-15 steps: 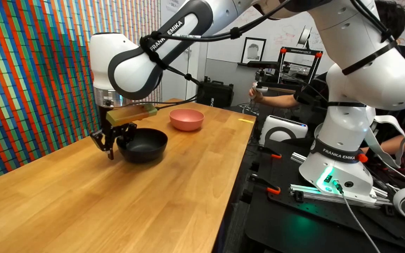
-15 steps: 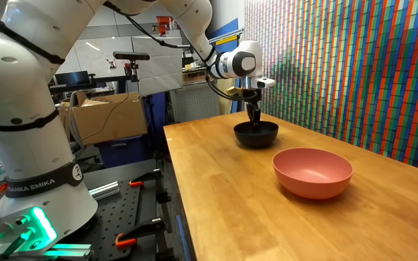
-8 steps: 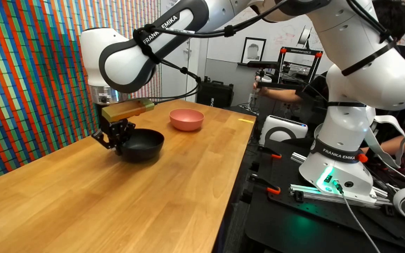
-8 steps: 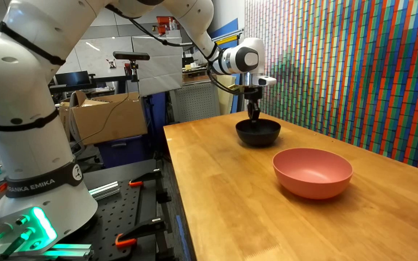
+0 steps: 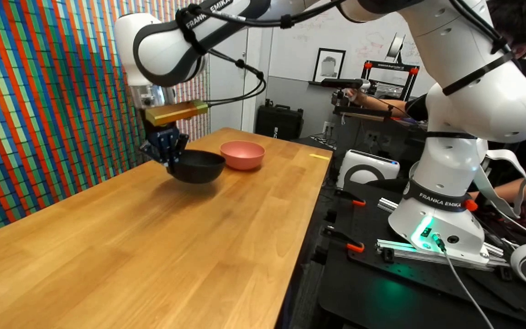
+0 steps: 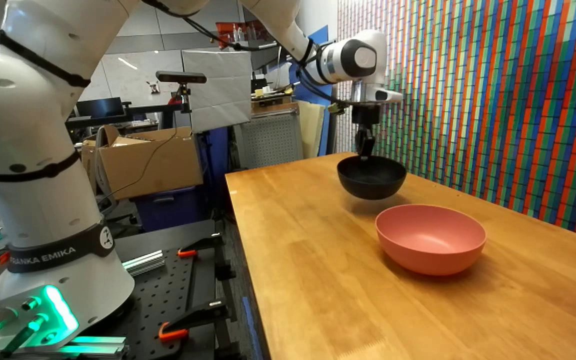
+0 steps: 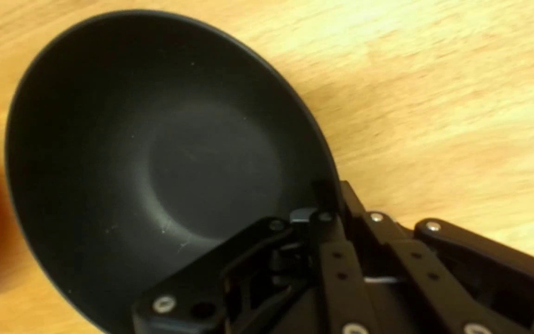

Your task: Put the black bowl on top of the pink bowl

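Pinched the black bowl (image 6: 372, 179) by its rim in the gripper (image 7: 339, 198), aloft near the pink bowl (image 6: 430, 240), and risked tilting from the one-sided hold or collision there from crossing too low.

From its base (image 5: 454, 224), where a light (image 5: 422, 230) glows green, the arm (image 5: 459, 50) rises and arches over, partly cut off at the top in both exterior views, and the forearm (image 5: 286, 5) slopes down to the wrist (image 5: 162, 52). In an exterior view the claw (image 5: 171, 167) hangs below the wrist, pointing downward and leaning slightly off vertical. The wrist view shows its two fingers (image 7: 355, 204) pinched together in a grip, with the black linkages (image 7: 485, 254) spreading to either side behind them.
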